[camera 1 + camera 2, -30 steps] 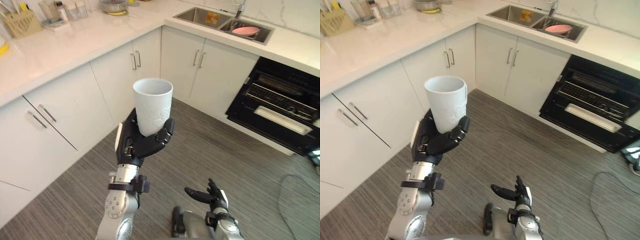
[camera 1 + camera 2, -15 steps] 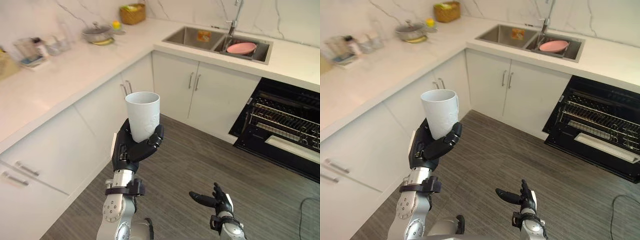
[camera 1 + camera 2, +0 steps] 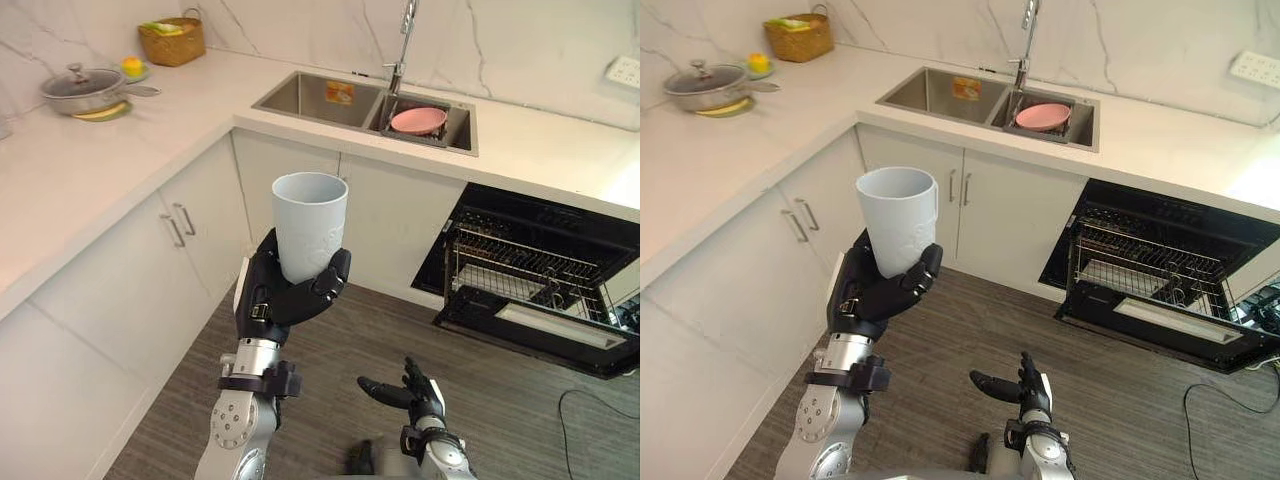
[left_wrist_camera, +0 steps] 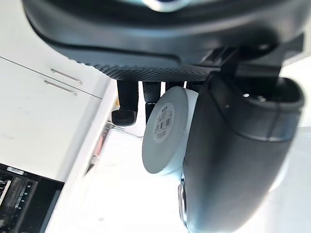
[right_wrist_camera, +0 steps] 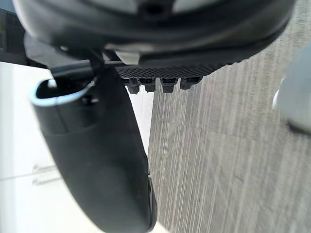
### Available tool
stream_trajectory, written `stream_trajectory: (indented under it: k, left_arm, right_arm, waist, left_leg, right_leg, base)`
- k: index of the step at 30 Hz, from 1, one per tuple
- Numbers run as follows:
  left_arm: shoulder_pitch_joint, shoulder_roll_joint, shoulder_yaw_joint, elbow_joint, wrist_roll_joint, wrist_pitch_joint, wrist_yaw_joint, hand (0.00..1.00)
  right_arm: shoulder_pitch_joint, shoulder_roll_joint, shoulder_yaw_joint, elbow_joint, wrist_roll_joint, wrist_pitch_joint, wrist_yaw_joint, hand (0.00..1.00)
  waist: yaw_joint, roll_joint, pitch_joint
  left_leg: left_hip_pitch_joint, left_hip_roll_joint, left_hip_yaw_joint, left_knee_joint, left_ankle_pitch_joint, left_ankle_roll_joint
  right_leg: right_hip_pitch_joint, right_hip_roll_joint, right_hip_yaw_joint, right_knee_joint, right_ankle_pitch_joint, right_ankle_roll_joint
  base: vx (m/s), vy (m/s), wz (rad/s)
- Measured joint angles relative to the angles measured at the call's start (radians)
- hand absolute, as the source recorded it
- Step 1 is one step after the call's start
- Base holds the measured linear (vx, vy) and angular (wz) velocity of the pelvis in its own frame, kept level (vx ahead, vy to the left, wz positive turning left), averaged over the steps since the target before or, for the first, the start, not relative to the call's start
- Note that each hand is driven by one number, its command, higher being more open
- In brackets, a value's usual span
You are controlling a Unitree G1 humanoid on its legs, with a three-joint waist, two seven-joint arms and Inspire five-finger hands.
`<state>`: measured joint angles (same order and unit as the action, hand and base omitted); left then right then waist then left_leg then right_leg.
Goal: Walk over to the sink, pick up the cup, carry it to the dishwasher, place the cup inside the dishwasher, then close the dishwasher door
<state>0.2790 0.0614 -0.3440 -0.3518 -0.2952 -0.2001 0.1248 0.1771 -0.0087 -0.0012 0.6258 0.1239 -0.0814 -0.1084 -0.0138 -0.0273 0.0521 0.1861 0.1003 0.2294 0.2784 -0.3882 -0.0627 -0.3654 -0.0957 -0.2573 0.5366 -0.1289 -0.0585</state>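
A white cup [image 3: 309, 224] stands upright in my left hand [image 3: 283, 296], whose fingers and thumb curl round its lower part; I hold it at chest height over the floor. Its round base [image 4: 166, 130] shows in the left wrist view, against the palm. The dishwasher [image 3: 540, 278] stands open under the counter at the right, its door [image 3: 530, 333] folded down and a wire rack inside. The sink [image 3: 368, 105] lies in the counter beyond, with a pink plate [image 3: 418, 120] in its right basin. My right hand [image 3: 405, 391] hangs low over the floor, its fingers straight and empty.
White cabinets [image 3: 190, 240] run along the left under an L-shaped counter [image 3: 90, 160]. A lidded pot [image 3: 82, 88] and a wicker basket [image 3: 172, 40] sit at the counter's far left. Striped grey floor [image 3: 500, 400] lies between me and the dishwasher.
The camera has swung round to the right: the sink and open dishwasher now lie closer and more central. The cup stays in my left hand; the right hand is unchanged.
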Motion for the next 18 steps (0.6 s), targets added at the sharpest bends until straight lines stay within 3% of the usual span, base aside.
stream_trajectory:
  k: [1,2,3,4,5,6,7,10,12,13,14,15,16,18]
  left_arm:
    - [0.004,-0.013,0.000,0.032,0.001,0.015,0.001,0.00]
    - [0.003,-0.020,-0.002,0.047,0.002,0.022,0.001,0.00]
    - [-0.001,-0.035,0.005,0.065,0.002,0.035,0.001,0.00]
    - [-0.002,-0.050,0.007,0.077,0.002,0.048,0.001,0.00]
    - [0.001,-0.052,0.007,0.077,0.002,0.052,0.001,0.00]
    - [0.006,-0.054,0.000,0.071,0.002,0.051,-0.001,0.00]
    - [0.007,-0.056,-0.001,0.059,0.002,0.051,-0.008,0.00]
    - [0.008,-0.066,0.013,0.017,0.002,0.042,-0.018,0.00]
    - [0.008,-0.068,0.027,0.005,0.002,0.032,-0.018,0.00]
    - [0.008,-0.067,0.039,0.006,0.002,0.030,-0.018,0.00]
    - [0.008,-0.065,0.044,0.011,0.002,0.030,-0.017,0.00]
    - [0.009,-0.063,0.047,0.013,0.002,0.030,-0.017,0.00]
    - [0.019,-0.060,0.053,0.019,0.002,0.030,-0.016,0.00]
    - [0.012,-0.046,0.061,0.025,0.002,0.030,-0.008,0.00]
  right_arm:
    - [-0.001,-0.023,0.007,0.010,0.000,0.006,-0.001,1.00]
    - [-0.001,-0.033,0.008,0.010,0.000,0.008,-0.002,1.00]
    - [-0.005,-0.042,0.007,0.009,0.001,0.008,-0.004,1.00]
    - [0.005,-0.039,0.008,-0.002,0.002,0.009,-0.007,1.00]
    - [0.018,-0.040,0.008,-0.018,0.003,0.009,-0.009,1.00]
    - [0.042,-0.040,0.007,-0.056,0.007,0.008,-0.016,1.00]
    - [0.054,-0.041,0.007,-0.085,0.011,0.002,-0.020,1.00]
    - [0.047,-0.040,0.005,-0.110,0.013,-0.006,-0.023,1.00]
    - [0.039,-0.041,0.005,-0.103,0.013,-0.007,-0.022,1.00]
    - [0.029,-0.041,0.005,-0.088,0.013,-0.007,-0.022,1.00]
    - [0.020,-0.041,0.005,-0.072,0.013,-0.007,-0.023,1.00]
    - [0.014,-0.043,0.005,-0.059,0.013,-0.007,-0.023,1.00]
    - [0.000,-0.055,0.005,-0.024,0.013,-0.006,-0.023,1.00]
    - [-0.011,-0.042,0.007,-0.009,0.012,-0.003,-0.025,1.00]
  waist:
    - [0.001,0.032,-0.013]
    - [0.000,0.045,-0.015]
    - [-0.003,0.057,-0.008]
    - [0.001,0.058,-0.001]
    - [0.004,0.057,0.000]
    - [0.011,0.056,0.002]
    - [0.021,0.051,0.003]
    - [0.040,0.060,-0.004]
    - [0.059,0.058,-0.004]
    - [0.061,0.056,-0.003]
    - [0.061,0.055,-0.002]
    - [0.063,0.053,-0.001]
    - [0.074,0.049,-0.002]
    - [0.053,0.032,-0.002]
  left_leg:
    - [0.005,0.029,-0.008,0.018,0.003,-0.006]
    - [-0.002,0.045,-0.015,0.050,0.008,-0.015]
    - [-0.032,0.075,-0.036,0.169,0.036,-0.046]
    - [-0.095,0.108,-0.062,0.366,0.104,-0.071]
    - [-0.124,0.125,-0.069,0.458,0.113,-0.082]
    - [-0.176,0.147,-0.068,0.598,0.114,-0.082]
    - [-0.230,0.173,-0.040,0.678,0.102,-0.058]
    - [-0.354,0.199,-0.024,0.667,0.069,-0.007]
    - [-0.402,0.166,-0.046,0.523,0.055,0.015]
    - [-0.425,0.116,-0.095,0.393,0.056,0.014]
    - [-0.438,0.051,-0.157,0.256,0.086,0.007]
    - [-0.438,0.020,-0.194,0.184,0.138,0.011]
    - [-0.401,-0.032,-0.219,0.108,0.274,0.042]
    - [-0.393,-0.057,-0.186,0.133,0.250,0.053]
  right_leg:
    - [0.019,0.025,-0.014,-0.006,-0.016,-0.009]
    - [0.037,0.038,-0.022,-0.014,-0.030,-0.014]
    - [0.079,0.059,-0.032,-0.036,-0.046,-0.026]
    - [0.154,0.078,-0.031,-0.087,-0.051,-0.034]
    - [0.195,0.086,-0.031,-0.117,-0.051,-0.035]
    - [0.278,0.097,-0.027,-0.175,-0.052,-0.035]
    - [0.340,0.103,-0.018,-0.226,-0.056,-0.034]
    - [0.407,0.111,0.009,-0.280,-0.077,-0.021]
    - [0.429,0.105,0.041,-0.292,-0.097,-0.016]
    - [0.439,0.092,0.054,-0.294,-0.109,0.000]
    - [0.446,0.071,0.075,-0.291,-0.122,0.023]
    - [0.447,0.058,0.089,-0.287,-0.130,0.036]
    - [0.450,0.032,0.134,-0.275,-0.140,0.076]
    - [0.456,-0.001,0.199,-0.292,-0.137,0.100]
  base:
    - [0.46,-0.103,0.14]
    - [0.56,-0.151,-0.02]
    - [0.53,-0.185,0.01]
    - [0.51,-0.176,0.00]
    - [0.44,-0.129,-0.03]
    - [0.39,-0.077,-0.09]
    - [0.41,-0.063,-0.13]
    - [0.29,0.023,-0.23]
    - [0.23,0.133,-0.38]
    - [0.25,0.195,-0.39]
    - [0.29,0.250,-0.35]
    - [0.30,0.275,-0.64]
    - [0.34,0.294,-0.60]
    - [0.36,0.311,-0.47]
